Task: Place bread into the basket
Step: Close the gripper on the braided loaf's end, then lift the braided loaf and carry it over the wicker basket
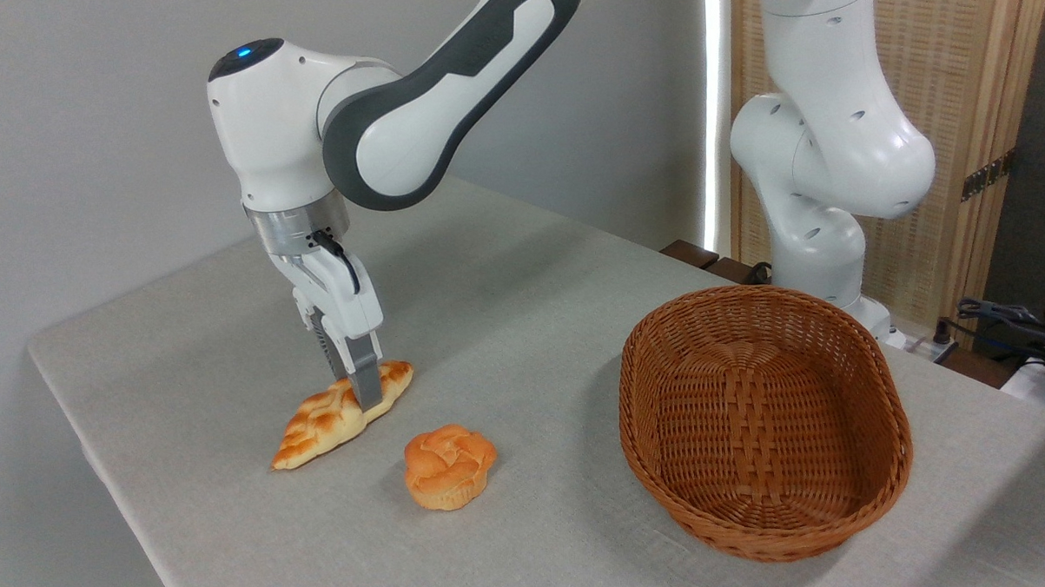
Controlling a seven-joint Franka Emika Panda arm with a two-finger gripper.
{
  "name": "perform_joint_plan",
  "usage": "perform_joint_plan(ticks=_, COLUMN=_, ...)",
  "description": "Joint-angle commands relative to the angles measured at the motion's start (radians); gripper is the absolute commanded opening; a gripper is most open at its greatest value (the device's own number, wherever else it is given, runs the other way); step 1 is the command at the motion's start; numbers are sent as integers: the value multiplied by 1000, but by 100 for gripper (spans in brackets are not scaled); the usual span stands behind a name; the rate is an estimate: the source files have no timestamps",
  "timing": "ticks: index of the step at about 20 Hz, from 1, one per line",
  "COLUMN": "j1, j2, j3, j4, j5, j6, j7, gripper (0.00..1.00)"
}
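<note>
none of it is done: my gripper [362, 388] straddles the bread [331, 417] near the table's left edge, grip unclear; basket [667, 462] empty.

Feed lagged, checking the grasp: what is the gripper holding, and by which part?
The gripper is down on the braided bread, fingers across its upper-right half; it lies on the table, and a closed grip cannot be confirmed.

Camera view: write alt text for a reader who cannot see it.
A white robot arm's gripper reaches down onto a braided bread lying on a grey table. A small round bun sits to its right, and an empty wicker basket stands farther right.
</note>
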Motion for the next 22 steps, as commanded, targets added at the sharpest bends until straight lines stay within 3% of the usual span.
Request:
perform_joint_plan(ticks=1, j1=0, j2=-5, j3=7, j4=41, j5=13, j6=-70, j7=-2, gripper=30)
perform_joint_plan(ticks=6, j1=6, j2=-27, j3=12, j4=96, j5=2, j6=-160, j7=35, gripper=30)
perform_joint_plan(ticks=8, j1=9, j2=-74, j3=47, j4=110, j5=-25, j6=-232, j7=93, gripper=31)
perform_joint_plan(ticks=12, j1=12, j2=-201, j3=114, j4=99, j5=-44, j6=-480, j7=378, gripper=31)
perform_joint_plan(ticks=14, j1=5, j2=-263, j3=172, j4=76, j5=-38, j6=-582, j7=514, gripper=31)
perform_joint_plan(ticks=17, j1=0, j2=-372, j3=277, j4=-11, j5=-38, j6=-602, j7=704, gripper=35)
perform_joint_plan(ticks=22, j1=-125, j2=-524, j3=520, j4=-171, j5=-30, j6=-601, j7=989, gripper=39)
